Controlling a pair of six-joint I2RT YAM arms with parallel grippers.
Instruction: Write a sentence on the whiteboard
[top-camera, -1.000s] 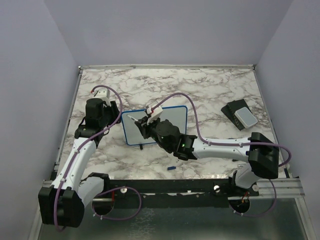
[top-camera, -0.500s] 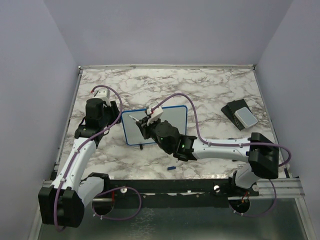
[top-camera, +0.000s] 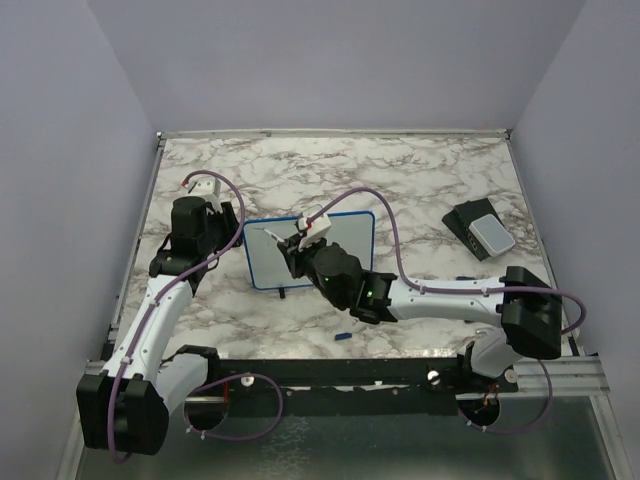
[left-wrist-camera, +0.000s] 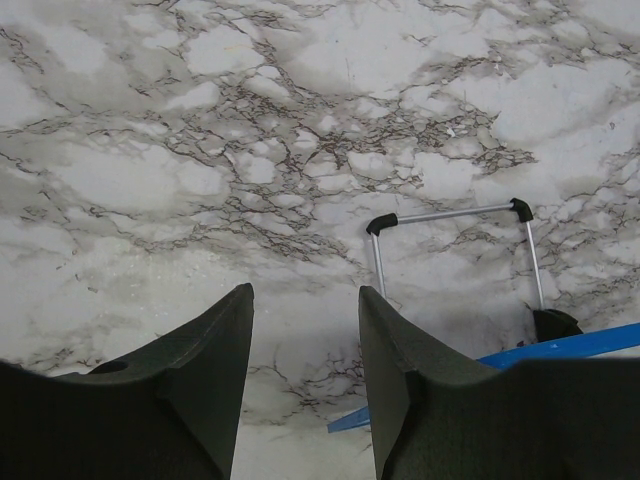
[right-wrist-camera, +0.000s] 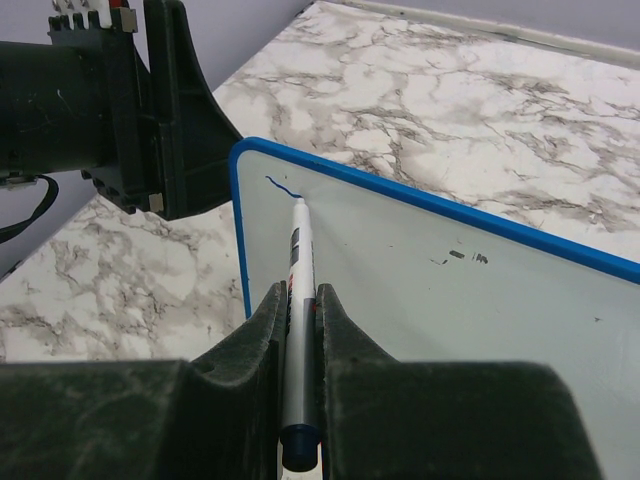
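The whiteboard (top-camera: 262, 264) stands left of the table's middle, white with a thin blue frame (left-wrist-camera: 566, 344). My right gripper (right-wrist-camera: 297, 290) is shut on a white marker (right-wrist-camera: 298, 248). The marker's tip rests near the board's top-left corner. One short blue stroke (right-wrist-camera: 282, 187) of the sentence shows there, with no words. In the top view the right gripper (top-camera: 292, 246) reaches over the board from the right. My left gripper (left-wrist-camera: 305, 295) stands open at the board's left edge. The frame's blue corner pokes low into its gap. I cannot tell whether they touch.
A dark block with a pale grey pad (top-camera: 480, 231) lies at the right of the marble table (top-camera: 420, 180). A small blue cap (top-camera: 342, 337) sits near the front edge. A thin wire bracket with black ends (left-wrist-camera: 450, 213) lies beyond the frame. Faint dark marks (right-wrist-camera: 465, 258) dot the board.
My right gripper has shifted slightly to the right with the marker near the board's top-left corner. The left arm has not moved.
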